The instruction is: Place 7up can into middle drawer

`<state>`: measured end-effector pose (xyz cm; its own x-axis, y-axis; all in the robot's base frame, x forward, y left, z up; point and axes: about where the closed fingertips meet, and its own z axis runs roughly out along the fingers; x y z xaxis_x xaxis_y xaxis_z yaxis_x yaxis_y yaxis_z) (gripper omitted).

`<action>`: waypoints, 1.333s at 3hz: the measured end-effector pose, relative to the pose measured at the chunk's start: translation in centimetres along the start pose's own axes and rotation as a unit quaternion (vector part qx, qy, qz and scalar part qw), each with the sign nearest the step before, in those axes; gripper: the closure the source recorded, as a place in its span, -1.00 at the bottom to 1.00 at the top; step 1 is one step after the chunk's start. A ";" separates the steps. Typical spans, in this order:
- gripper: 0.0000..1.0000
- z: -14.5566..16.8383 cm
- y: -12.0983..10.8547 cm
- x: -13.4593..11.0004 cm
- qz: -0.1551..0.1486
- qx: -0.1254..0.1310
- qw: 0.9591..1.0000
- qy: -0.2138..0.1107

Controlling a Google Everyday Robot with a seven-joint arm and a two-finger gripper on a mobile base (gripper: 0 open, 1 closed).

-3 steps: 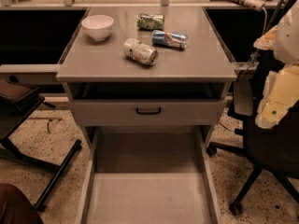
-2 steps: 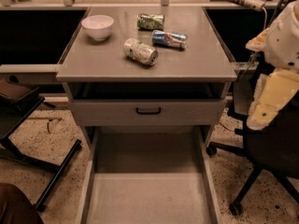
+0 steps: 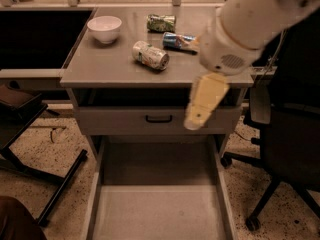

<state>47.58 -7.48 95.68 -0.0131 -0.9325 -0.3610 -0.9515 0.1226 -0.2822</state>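
While the white robot arm [image 3: 250, 24] reached in from the upper right, we saw its cream-coloured gripper [image 3: 197, 115] hanging tip-down in front of the grey drawer front [image 3: 115, 121], just right of that front's black handle [image 3: 159, 118]. The gripper was spread fully open. Up and to the left of the gripper, well apart from it, the whitish-silver 7up can with green markings [image 3: 150, 55] lay on its side on the flat grey cabinet top [image 3: 95, 64]. Beyond that can, farther from the gripper, we noted a dark green can [image 3: 161, 23] on its side and a white bowl [image 3: 104, 28] standing upright. A blue-and-red can [image 3: 177, 40] lay above the gripper, just beside the arm's white housing. Below the gripper, the wide, shallow grey metal middle drawer [image 3: 160, 211] stood pulled out, its low side walls and flat floor in view. To the gripper's right stood a black office chair [image 3: 290, 134].
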 end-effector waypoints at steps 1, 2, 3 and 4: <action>-1.00 2.8 -0.6 -7.1 -0.042 -0.013 0.998 -0.036; -1.00 2.8 -0.6 -7.1 -0.042 -0.013 0.998 -0.036; -1.00 3.8 -2.5 -7.9 -0.039 -0.009 0.998 -0.042; -1.00 7.0 -6.3 -9.4 -0.018 -0.021 0.998 -0.057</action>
<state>55.88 2.87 94.66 0.0547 -0.8915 -0.4497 -0.9625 0.0727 -0.2613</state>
